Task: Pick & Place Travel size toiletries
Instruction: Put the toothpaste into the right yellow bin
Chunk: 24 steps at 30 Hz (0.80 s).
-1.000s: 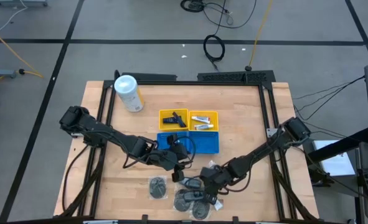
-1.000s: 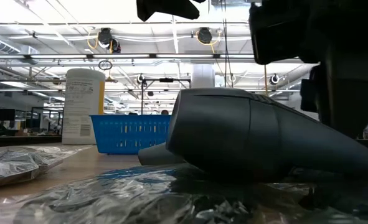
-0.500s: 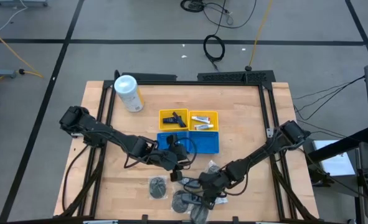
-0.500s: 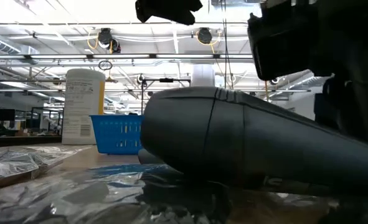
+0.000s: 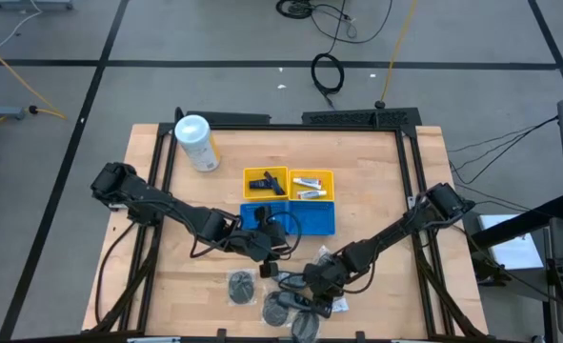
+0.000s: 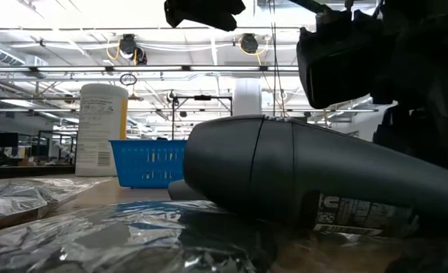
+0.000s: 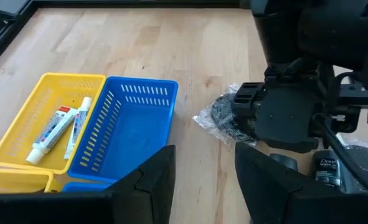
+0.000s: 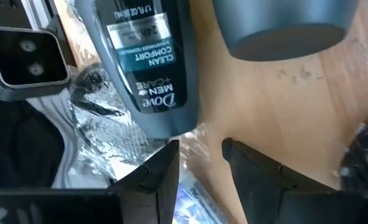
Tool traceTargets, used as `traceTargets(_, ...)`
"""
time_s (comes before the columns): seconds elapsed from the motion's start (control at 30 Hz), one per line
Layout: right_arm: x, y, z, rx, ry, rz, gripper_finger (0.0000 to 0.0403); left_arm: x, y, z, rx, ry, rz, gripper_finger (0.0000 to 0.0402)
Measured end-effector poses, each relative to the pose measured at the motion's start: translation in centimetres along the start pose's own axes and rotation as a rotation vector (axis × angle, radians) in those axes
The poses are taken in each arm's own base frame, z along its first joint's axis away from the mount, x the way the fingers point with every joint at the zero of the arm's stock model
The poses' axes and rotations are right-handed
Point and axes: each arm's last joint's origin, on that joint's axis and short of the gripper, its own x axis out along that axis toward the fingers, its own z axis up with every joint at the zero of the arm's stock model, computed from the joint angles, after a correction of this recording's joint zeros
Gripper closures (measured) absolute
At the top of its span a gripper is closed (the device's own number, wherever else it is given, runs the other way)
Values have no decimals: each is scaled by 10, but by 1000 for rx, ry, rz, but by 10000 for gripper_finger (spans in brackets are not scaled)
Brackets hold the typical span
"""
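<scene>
— Two dark grey bottles [image 8: 147, 68] show in the right wrist view. One lies label up, white and teal print on it, on crinkled clear wrap [image 8: 103, 134]. The other shows only its flat end.

— Where on the bench [image 5: 376, 181]?

— Front middle, among the grey round wrapped pieces [image 5: 240, 286], just under the right fingers [image 5: 311, 283].

— Are those fingers on anything?

— No. They stand partly apart, with wrap and bare wood in the gap. The labelled bottle's end lies just ahead of one tip.

— And the left fingers [image 5: 273, 252]?

— Partly apart too, empty, at the front edge of the blue tray [image 5: 305, 219].

— What does the left wrist view add?

— Inside the trays: the blue one is bare; the yellow tray [image 7: 22, 134] beside it holds white tubes [image 7: 50, 129] with red print. It also catches the right arm over a wrapped piece and a bottle label.

— The high view?

— It alone gives the layout: small black pieces [image 5: 265, 181] in the yellow tray's other compartment, and a white canister [image 5: 195, 141] at the back left.

— The low view?

— Mostly one bottle lying on its side, filling the picture, with wrap in front. Canister and blue tray stand behind it.
</scene>
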Motion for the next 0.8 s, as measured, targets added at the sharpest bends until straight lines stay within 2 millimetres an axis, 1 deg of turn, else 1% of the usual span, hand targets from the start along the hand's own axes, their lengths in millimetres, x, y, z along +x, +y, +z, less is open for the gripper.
traceTargets(0.17, -9, 5, 0, -74, -43, 4, 272, 0, 0, 0, -1, -2, 0, 241)
traceTargets(0.3, -18, 17, -5, -122, -76, 34, 285, 0, 1, 0, -3, -1, 2, 241)
traceTargets(0.43, -24, 39, -13, -191, -104, 116, 301, 1, 1, 1, -4, -2, 3, 241)
traceTargets(0.6, -34, 76, -22, -268, -148, 200, 323, 1, 2, 1, -6, -4, 3, 241)
traceTargets(0.8, -51, 117, -34, -396, -255, 266, 353, 1, 2, 1, -20, -7, 3, 241)
